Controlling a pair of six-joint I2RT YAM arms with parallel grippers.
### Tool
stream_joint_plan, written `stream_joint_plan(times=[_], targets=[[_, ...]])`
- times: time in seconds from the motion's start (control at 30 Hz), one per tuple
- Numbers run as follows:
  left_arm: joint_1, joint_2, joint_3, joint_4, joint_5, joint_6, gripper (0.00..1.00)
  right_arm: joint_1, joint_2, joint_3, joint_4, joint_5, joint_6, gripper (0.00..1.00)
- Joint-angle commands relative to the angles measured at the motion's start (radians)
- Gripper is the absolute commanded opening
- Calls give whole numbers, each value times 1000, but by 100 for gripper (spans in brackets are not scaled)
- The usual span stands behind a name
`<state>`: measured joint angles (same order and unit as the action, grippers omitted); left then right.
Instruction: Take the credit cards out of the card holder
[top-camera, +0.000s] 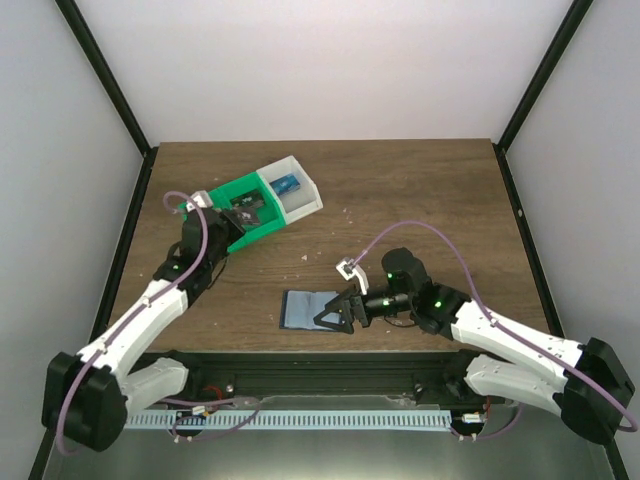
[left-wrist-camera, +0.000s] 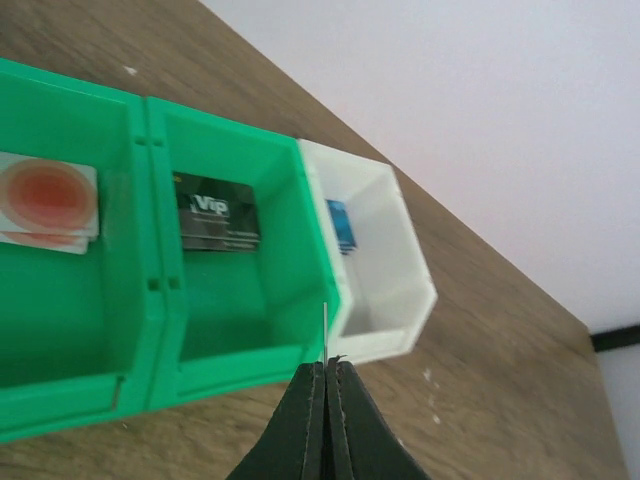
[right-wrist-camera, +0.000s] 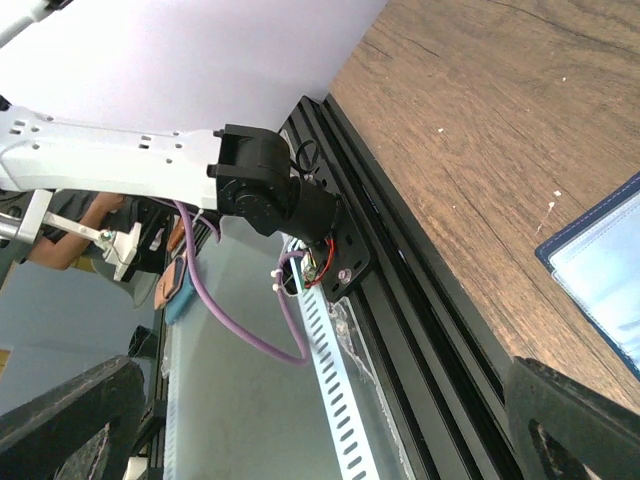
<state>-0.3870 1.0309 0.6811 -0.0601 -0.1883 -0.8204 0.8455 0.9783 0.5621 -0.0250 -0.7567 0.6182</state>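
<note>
The card holder (top-camera: 303, 307) lies open near the table's front edge, navy outside and pale grey-blue inside; one corner of it shows in the right wrist view (right-wrist-camera: 600, 250). My right gripper (top-camera: 336, 314) is open at its right edge, its fingers (right-wrist-camera: 70, 420) spread wide on either side of the wrist view. My left gripper (left-wrist-camera: 326, 375) is shut on a thin card (left-wrist-camera: 326, 325) seen edge-on. It holds the card over the near wall of the green tray (left-wrist-camera: 240, 365). In the top view the left gripper (top-camera: 222, 226) is at the green tray's near side.
The green tray (top-camera: 222, 190) holds a black VIP card (left-wrist-camera: 218, 212) in one compartment and a card with a red circle (left-wrist-camera: 48, 198) in the other. The white tray (top-camera: 303, 206) holds a blue card (left-wrist-camera: 342, 225). Black frame rails (right-wrist-camera: 400, 300) run along the table's front edge.
</note>
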Motion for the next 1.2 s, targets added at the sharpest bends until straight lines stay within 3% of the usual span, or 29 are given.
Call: stream_joint_plan(times=[0.0,0.4,0.6,1.17], targets=[[76,101,35,126,55,6,0,-6,-16,19,-10,14,-13,100],[128,400,172,266,-4,42,0,-7,-16,29,-28,9,-29,100],[131,576,303,174,-50,17,0,-7,-49,34,-55,49,-37,100],[147,760,396,219,-81,7,0,-7,-51,22,-78,76,-52,100]])
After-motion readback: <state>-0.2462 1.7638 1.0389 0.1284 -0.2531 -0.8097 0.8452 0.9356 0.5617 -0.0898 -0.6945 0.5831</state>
